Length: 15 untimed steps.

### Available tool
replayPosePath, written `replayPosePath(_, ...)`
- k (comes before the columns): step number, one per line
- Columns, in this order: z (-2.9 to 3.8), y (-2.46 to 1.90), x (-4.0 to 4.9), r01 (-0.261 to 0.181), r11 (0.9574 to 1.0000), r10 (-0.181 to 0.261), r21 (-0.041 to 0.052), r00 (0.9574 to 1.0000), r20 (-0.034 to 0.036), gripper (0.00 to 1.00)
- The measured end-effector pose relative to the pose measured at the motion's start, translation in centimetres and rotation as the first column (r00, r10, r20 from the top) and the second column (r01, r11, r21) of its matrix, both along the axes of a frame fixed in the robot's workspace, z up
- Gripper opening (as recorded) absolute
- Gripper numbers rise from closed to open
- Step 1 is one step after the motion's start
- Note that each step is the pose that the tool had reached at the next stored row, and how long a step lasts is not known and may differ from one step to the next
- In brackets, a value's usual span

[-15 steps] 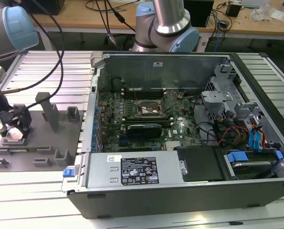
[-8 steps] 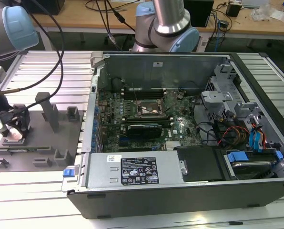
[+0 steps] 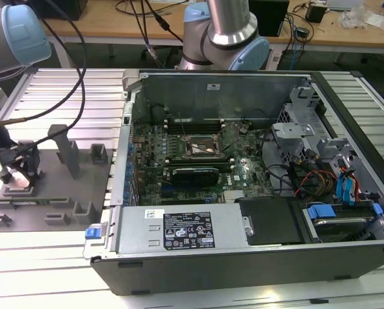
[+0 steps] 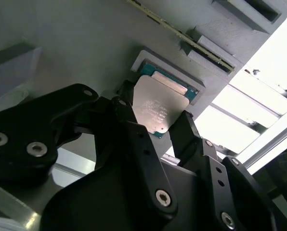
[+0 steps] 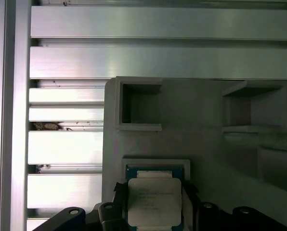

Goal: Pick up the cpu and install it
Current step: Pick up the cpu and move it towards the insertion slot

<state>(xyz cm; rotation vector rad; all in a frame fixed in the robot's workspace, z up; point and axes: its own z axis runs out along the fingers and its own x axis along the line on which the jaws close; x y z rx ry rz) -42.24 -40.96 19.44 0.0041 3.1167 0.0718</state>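
I see the gripper (image 4: 154,120) with its 2 matte black fingers (image 4: 186,132) pressed against opposite edges of the cpu (image 4: 158,103), a flat square with a silvery lid. It sits in a square recess of the grey plastic fixture (image 5: 201,144).

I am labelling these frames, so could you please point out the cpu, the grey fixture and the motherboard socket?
cpu (image 5: 154,201): first wrist view, middle of its silvery top.
grey fixture (image 5: 206,144): first wrist view, bare flat surface.
motherboard socket (image 3: 201,147): exterior view, centre of the socket.
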Motion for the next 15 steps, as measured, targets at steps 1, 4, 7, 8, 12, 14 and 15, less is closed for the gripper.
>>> replayPosePath(1, -0.06, 0.00, 0.00, 0.000, 1.0000, 0.000, -0.0001, 1.0000, 0.0001, 0.54)
replayPosePath(4, -0.19, 0.00, 0.00, 0.000, 1.0000, 0.000, -0.0001, 1.0000, 0.0003, 0.54)
replayPosePath(7, -0.20, 0.00, 0.00, 0.000, 1.0000, 0.000, -0.0001, 1.0000, 0.0003, 0.54)
replayPosePath(8, -0.20, 0.00, 0.00, 0.000, 1.0000, 0.000, -0.0001, 1.0000, 0.0003, 0.54)
replayPosePath(12, -0.21, 0.00, 0.00, 0.000, 1.0000, 0.000, -0.0001, 1.0000, 0.0003, 0.62)
replayPosePath(14, -0.67, -0.04, 0.00, 0.009, 1.0000, -0.009, 0.0000, 1.0000, 0.0003, 0.62)
replayPosePath(15, 0.33, -0.04, 0.01, 0.009, 1.0000, -0.009, 0.0000, 1.0000, 0.0004, 0.55)
